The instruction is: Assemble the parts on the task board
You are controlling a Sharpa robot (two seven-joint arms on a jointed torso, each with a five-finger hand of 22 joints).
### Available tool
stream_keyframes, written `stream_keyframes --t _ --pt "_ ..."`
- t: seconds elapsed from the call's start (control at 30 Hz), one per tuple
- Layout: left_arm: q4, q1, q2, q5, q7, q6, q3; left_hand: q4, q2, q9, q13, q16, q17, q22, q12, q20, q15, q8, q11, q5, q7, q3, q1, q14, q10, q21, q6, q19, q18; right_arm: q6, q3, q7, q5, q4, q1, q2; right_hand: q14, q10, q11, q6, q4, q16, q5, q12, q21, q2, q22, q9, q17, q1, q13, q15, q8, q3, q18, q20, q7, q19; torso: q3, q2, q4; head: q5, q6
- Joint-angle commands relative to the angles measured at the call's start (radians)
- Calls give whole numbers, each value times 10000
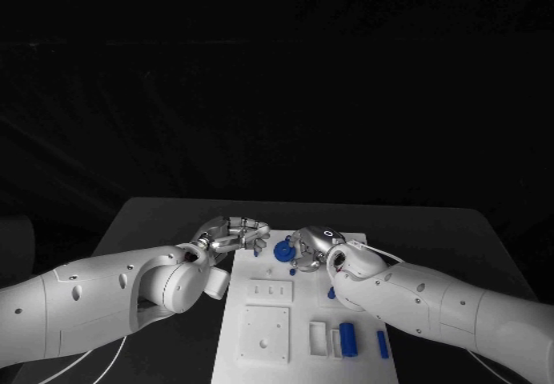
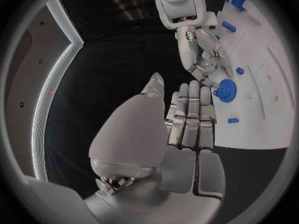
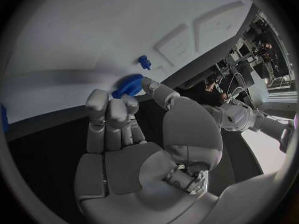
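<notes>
While both arms reach in over the black table, the right silver hand sits at the far end of the white rectangular task board with its fingers curled around a blue toothed gear wheel. In the right wrist view the gear sits between the fingertips and the thumb, touching them, right at the board's edge. The left wrist view shows the same gear lying flat on the white board with the right hand's fingers closed down beside and on it. Whether the gear is lifted or resting on the board cannot be told for sure; it looks seated on the surface.

The left silver hand hovers just beside the board's far left corner, near the gear but apart from it. In its own wrist view the left hand has straight fingers held side by side, thumb set apart, and nothing in it.

On the board, a small blue peg stands near the gear. A short blue piece lies near the board's edge. At the board's near end a blue cylinder lies beside white raised blocks, and a thin blue bar lies just right of it. A large white square plate sits at the near left.
</notes>
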Motion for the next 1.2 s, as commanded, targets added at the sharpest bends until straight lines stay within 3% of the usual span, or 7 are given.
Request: stream_keyframes --t 0.03,0.17,0.57,0.93,1.03,1.1,1.2 --pt "11 9 9 -41 62 152 8 -16 33 15 12 -42 13 -11 -40 -13 26 -67 5 32 20 -55 39 51 -47 -24 6 -69 177 365 -3 14 73 96 -21 -7 40 -4 28 58 -8 -60 67 57 21 58 137 8 13 -83 -17 2 46 -77 691 -89 -6 -11 4 0 -9 0 2" --pt "24 9 -6 -46 59 149 8 -15 33 18 13 -43 14 -11 -42 -12 26 -68 4 31 18 -53 44 51 -46 -24 8 -69 177 478 -2 -44 72 75 -21 -30 40 -7 26 71 -9 -61 76 58 20 60 137 13 16 -92 -18 0 56 -85 691 -91 -7 -10 -19 -5 1 -16 10" --pt "19 9 -24 -50 72 142 8 -12 31 24 15 -47 18 -12 -46 -11 26 -71 1 27 16 -53 53 52 -44 -23 11 -70 176 195 -2 -67 72 69 -21 -68 36 -20 31 60 -2 -66 85 58 16 61 134 12 22 -120 -21 2 54 -102 691 -96 1 -12 -12 -3 13 -10 5" --pt "7 9 -40 -50 82 149 7 -9 31 27 16 -49 20 -12 -49 -10 27 -74 2 26 15 -53 53 52 -43 -22 12 -71 175 -681 29 274 424 214 -20 -207 33 -27 43 58 -6 -70 98 60 12 57 131 13 25 -117 -23 11 55 -99 691 -104 15 -11 -12 -4 9 2 28" --pt "-8 9 -63 -50 106 150 7 -8 32 28 17 -49 20 -12 -49 -9 27 -74 2 26 15 -54 53 52 -42 -22 12 -71 174 -1001 104 523 747 364 -12 -352 32 -30 50 64 -14 -71 109 62 11 50 130 15 28 -107 -24 17 60 -95 691 -111 23 -9 -13 -5 -4 17 34" --pt "-29 9 -84 -52 149 154 8 -7 31 29 17 -50 21 -12 -50 -9 28 -75 1 25 14 -54 52 52 -42 -22 13 -71 174 -1227 230 839 1134 571 12 -537 29 -36 75 96 -23 -77 140 68 3 39 125 23 32 -90 -26 40 79 -81 691 -122 49 -10 -14 -11 -15 12 55" --pt "-79 10 -116 -70 181 179 9 -9 28 31 18 -51 21 -13 -50 -9 28 -74 -1 24 12 -56 54 52 -39 -23 15 -72 174 -1313 324 1164 1578 954 138 -864 28 -42 90 110 -36 -82 158 71 -3 32 123 26 34 -73 -27 55 88 -71 691 -128 64 -13 -6 -24 -26 18 113"
